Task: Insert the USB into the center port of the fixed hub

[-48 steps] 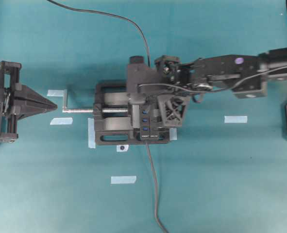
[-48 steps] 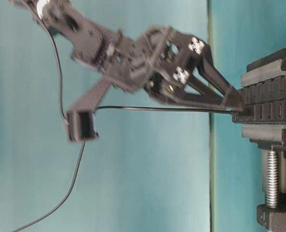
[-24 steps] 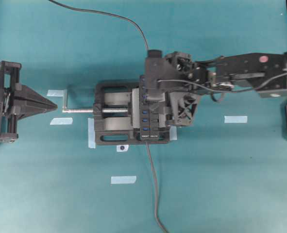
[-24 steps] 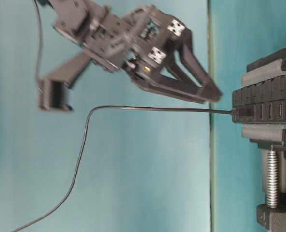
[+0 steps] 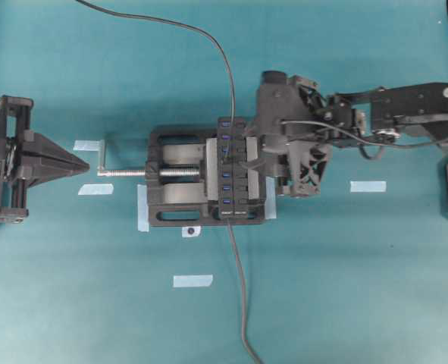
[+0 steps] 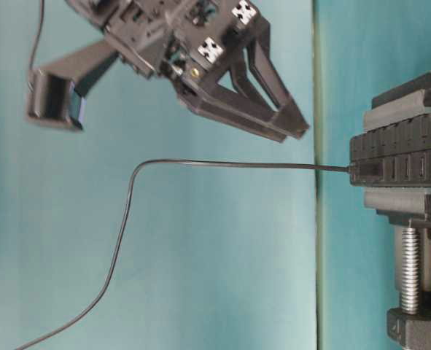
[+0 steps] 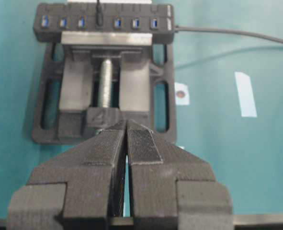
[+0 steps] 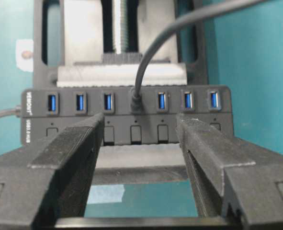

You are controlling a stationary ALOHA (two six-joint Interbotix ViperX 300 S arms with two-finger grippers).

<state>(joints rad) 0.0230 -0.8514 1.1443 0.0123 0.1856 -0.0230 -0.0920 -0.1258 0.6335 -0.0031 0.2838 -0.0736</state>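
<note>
From overhead, the long black bar-shaped fixed hub (image 5: 233,169) sits clamped in the black metal vise (image 5: 180,187) at table centre, the right gripper (image 5: 263,163) hanging over the hub's right edge, the left gripper (image 5: 78,163) well apart beyond the vise's screw handle. At table level, the small black USB (image 6: 357,170) is seated in the hub face with its thin cable running straight out, the right gripper's released fingers (image 6: 292,125) clear above it. Wrist views: right jaws spread, empty, flanking the occupied center port (image 8: 135,102); left jaws clenched on nothing, the vise and hub ahead.
</note>
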